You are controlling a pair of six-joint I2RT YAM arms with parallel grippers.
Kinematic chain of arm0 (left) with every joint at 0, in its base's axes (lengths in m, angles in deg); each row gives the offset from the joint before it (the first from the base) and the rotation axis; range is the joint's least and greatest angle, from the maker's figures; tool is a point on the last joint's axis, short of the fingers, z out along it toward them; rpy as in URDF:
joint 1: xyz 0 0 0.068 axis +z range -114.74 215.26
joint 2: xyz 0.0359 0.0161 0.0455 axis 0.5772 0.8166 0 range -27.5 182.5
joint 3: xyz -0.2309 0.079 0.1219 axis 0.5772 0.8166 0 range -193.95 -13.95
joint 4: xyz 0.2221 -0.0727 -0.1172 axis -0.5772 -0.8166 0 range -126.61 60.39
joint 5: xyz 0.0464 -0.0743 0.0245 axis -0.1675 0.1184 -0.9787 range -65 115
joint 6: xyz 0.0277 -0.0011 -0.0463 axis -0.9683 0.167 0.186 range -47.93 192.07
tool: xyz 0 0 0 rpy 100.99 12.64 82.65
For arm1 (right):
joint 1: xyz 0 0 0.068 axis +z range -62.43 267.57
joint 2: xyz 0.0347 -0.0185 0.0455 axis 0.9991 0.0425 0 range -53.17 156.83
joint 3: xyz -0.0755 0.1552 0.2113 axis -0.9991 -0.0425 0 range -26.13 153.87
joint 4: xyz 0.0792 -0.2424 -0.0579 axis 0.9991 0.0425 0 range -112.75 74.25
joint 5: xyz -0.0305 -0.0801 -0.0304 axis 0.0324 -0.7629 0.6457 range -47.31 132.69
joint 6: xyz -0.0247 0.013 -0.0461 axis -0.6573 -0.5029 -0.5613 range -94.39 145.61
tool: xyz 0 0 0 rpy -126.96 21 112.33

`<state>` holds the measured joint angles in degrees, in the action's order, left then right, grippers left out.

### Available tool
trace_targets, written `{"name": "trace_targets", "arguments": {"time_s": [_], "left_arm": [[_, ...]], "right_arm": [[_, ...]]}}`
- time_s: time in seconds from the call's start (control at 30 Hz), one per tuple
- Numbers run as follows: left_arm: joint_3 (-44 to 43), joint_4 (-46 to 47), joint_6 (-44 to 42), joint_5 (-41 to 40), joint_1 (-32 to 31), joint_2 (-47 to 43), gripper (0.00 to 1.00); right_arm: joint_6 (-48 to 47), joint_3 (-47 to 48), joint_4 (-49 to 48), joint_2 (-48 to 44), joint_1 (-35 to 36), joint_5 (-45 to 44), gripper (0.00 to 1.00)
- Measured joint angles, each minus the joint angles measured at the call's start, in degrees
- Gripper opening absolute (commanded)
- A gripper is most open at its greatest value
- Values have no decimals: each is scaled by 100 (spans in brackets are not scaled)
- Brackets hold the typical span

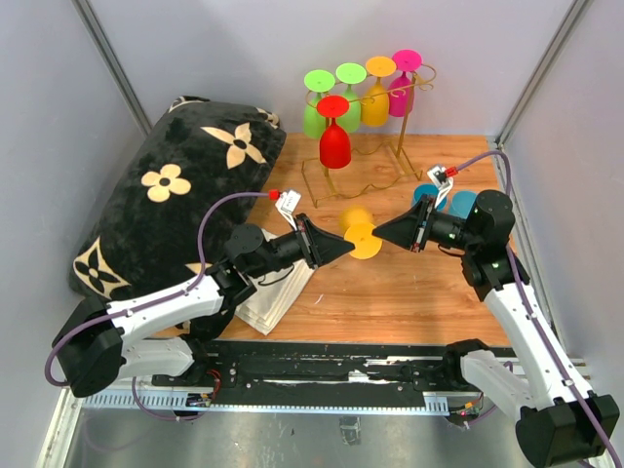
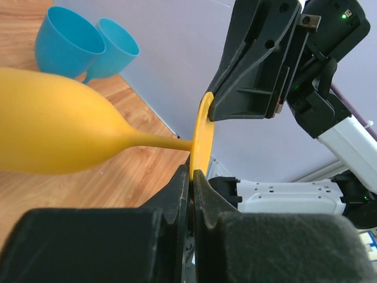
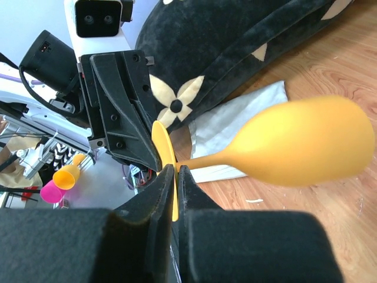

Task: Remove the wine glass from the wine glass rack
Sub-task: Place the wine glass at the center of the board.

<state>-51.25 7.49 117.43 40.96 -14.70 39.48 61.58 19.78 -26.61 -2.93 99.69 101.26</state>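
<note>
Wine glass: yellow wine glass (image 1: 359,234), off the wine glass rack (image 1: 402,144) and held in the air in front of it, on the arm-base side; it hangs upside down with the stem roughly upright; the bowl appears blurred in the overhead view
Glass foot: flat round disc, lying roughly level, gripped at two points of its rim
Left gripper: the left gripper (image 2: 192,177) is clenched on the left rim of the foot, both fingers pressed flat against the disc
Right gripper: the right gripper (image 3: 175,174) is clenched on the same foot, its tips meeting the left gripper's across the disc
Rack: gold wire stand at the far edge of the wooden table (image 1: 409,292), upright
Hung glasses: hung glasses (image 1: 375,102) are on the rack bowl-down, feet uppermost; two green, one orange-yellow, one pink, one red
Blue cups: two blue cups (image 2: 76,47) on the table in front of the rack, beside the right gripper
Pillow: black flower-print pillow (image 1: 175,195) beside the rack, towards the left arm
Cloth: white cloth (image 3: 230,124) on the table at the pillow's near edge, well in front of the rack
</note>
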Motion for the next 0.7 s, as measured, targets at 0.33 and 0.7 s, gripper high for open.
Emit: {"name": "trace_targets", "arguments": {"time_s": [0.33, 0.7], "left_arm": [[-170, -37, -273, 313, 0, 72, 1], [-210, -37, -444, 752, 4, 192, 28]], "right_arm": [[-114, 20, -48, 11, 13, 203, 9], [-26, -122, -601, -188, 142, 136, 1]]}}
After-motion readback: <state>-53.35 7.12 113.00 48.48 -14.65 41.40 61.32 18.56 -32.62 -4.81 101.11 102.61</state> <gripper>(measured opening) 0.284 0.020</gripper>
